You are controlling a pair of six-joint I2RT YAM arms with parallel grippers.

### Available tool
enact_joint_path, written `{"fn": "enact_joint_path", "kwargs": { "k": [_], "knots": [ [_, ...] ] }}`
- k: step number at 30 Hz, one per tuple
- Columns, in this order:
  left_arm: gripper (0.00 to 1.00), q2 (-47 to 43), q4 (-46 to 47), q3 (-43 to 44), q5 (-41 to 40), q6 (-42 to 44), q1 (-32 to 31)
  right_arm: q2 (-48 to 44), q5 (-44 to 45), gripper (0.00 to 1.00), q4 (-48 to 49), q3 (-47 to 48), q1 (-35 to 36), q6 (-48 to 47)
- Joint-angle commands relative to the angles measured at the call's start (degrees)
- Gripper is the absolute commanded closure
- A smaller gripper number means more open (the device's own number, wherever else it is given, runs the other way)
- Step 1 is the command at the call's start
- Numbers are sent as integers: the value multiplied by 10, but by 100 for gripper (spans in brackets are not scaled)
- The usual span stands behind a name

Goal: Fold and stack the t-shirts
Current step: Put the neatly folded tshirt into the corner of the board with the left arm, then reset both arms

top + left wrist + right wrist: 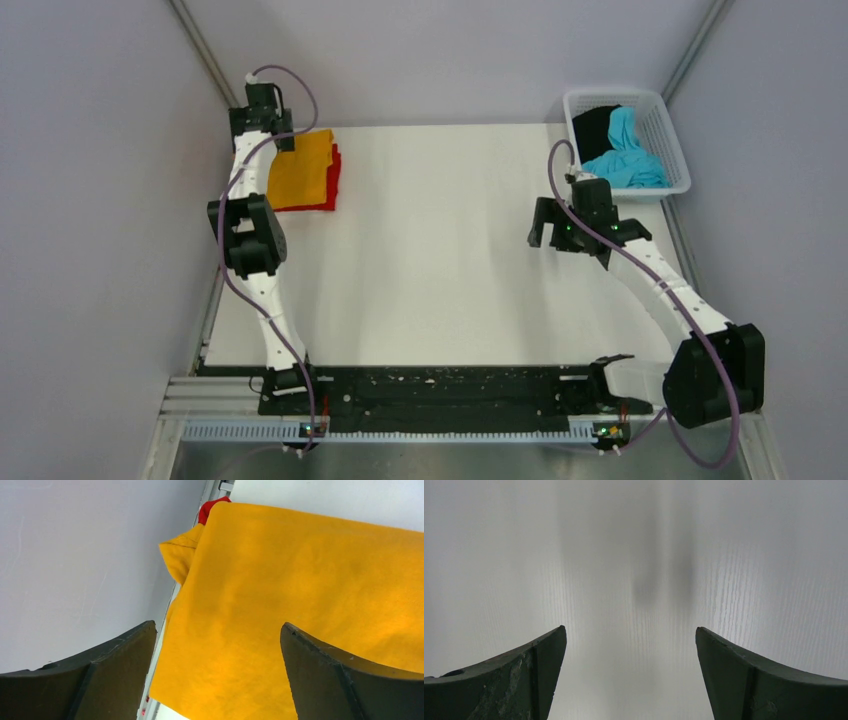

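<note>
A folded orange-yellow t-shirt (300,168) lies on a red t-shirt (335,178) at the table's far left. My left gripper (286,139) hovers over the back left corner of this stack. In the left wrist view it (217,626) is open, with the orange-yellow t-shirt (310,600) just below its fingers and a bit of the red t-shirt (212,507) peeking out behind. A cyan-blue t-shirt (630,157) and a black t-shirt (595,125) sit bunched in the basket. My right gripper (546,224) is open and empty over bare table (629,629).
The white mesh basket (672,140) stands at the far right corner, just behind the right arm. Grey walls close in the left, back and right sides. The white table (440,250) spreads between the two arms.
</note>
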Motion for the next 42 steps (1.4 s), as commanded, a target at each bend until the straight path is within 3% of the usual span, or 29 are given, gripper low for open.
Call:
{"fn": "enact_joint_path", "kwargs": {
  "k": [1, 8, 12, 18, 24, 29, 34, 42],
  "knots": [
    [1, -22, 21, 28, -29, -29, 4, -5, 22, 1, -2, 22, -5, 0],
    [1, -91, -14, -6, 53, -106, 2, -39, 25, 1, -1, 10, -5, 12],
    [1, -186, 10, -101, 172, -162, -6, -76, 47, 1, 7, -10, -5, 31],
    [1, -407, 157, -418, 270, -275, -67, -135, 51, 1, 20, -54, -5, 48],
    [1, -630, 204, -695, 220, -335, -217, -213, 50, 1, 21, -107, -5, 66],
    [1, -760, 209, -887, 220, -406, -253, -265, 89, 1, 26, -155, -5, 103],
    [1, -838, 185, -951, 220, -447, -268, -295, 105, 1, 40, -192, -4, 123],
    [1, -847, 144, -930, 177, -443, -270, -294, 140, 1, 54, -205, -4, 129]
  ]
}}
